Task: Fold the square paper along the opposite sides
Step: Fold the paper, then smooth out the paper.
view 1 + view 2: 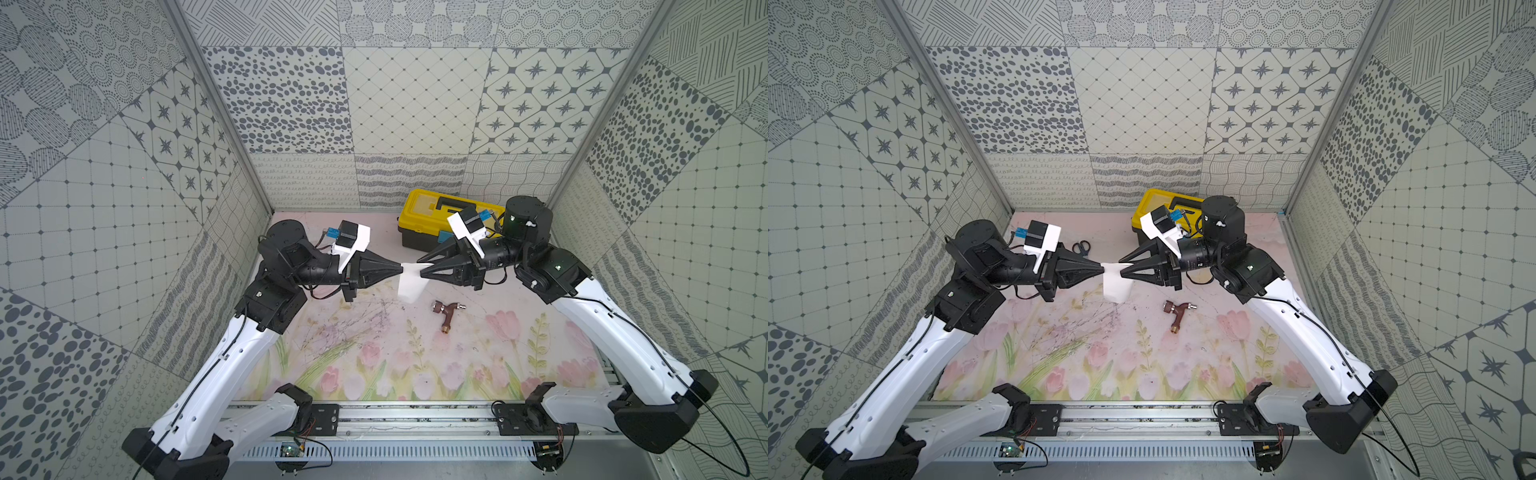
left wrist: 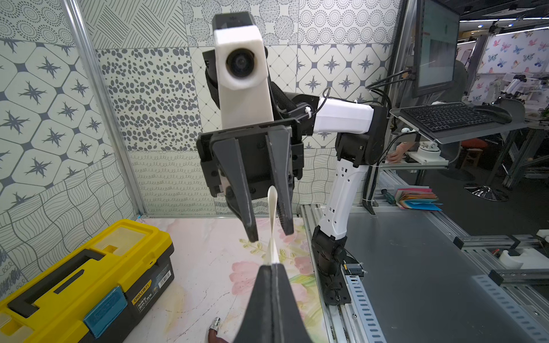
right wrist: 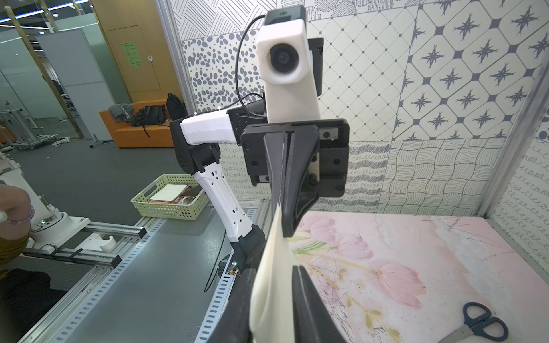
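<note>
The left claw [image 1: 401,269] is clenched on one edge of the thin white square paper [image 1: 409,286]. The sheet hangs doubled over from its tip and appears lifted off the flowered tabletop [image 1: 374,357], probably so the two layers can be lined up in the air. The right claw [image 1: 421,268], tip to tip with the left, is released. Its jaws are parted around the paper's looped side, leaving the left claw alone to carry the sheet.

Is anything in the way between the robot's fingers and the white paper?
No, nothing visible is in the way. The left gripper is shut on the edge of the square paper and holds it above the table. The right gripper is open, with one finger on each side of the paper.
</note>
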{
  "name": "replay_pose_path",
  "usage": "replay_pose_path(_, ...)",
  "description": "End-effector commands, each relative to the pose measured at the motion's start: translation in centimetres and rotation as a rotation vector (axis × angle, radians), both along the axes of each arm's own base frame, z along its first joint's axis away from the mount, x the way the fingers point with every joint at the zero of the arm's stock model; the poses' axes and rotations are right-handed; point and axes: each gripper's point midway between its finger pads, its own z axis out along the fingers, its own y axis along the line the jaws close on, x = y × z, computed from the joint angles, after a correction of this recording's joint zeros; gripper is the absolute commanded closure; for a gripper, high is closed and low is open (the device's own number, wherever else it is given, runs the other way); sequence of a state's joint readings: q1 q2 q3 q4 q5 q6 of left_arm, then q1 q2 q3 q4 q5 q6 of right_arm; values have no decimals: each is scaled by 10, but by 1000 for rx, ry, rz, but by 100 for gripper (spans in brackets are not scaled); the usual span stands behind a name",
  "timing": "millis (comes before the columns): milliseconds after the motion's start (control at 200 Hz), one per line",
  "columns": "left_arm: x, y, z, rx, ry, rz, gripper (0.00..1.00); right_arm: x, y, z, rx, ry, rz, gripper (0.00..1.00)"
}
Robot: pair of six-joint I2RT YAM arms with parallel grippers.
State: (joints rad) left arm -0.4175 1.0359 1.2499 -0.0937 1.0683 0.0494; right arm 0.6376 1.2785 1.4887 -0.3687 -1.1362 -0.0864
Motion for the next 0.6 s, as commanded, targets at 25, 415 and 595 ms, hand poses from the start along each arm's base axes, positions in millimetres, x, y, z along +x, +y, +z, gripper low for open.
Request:
replay_pose_path(25,-4,4,18,-49,-54,15,100,-2,3,4,7,-10,16,70)
replay_pose_path(415,1,8,33,-118,-73,76,100,0,11,-8,-15,22,39,59)
replay_pose_path(595,4,8,36,-135,-73,89,100,0,14,-10,-20,27,41,60)
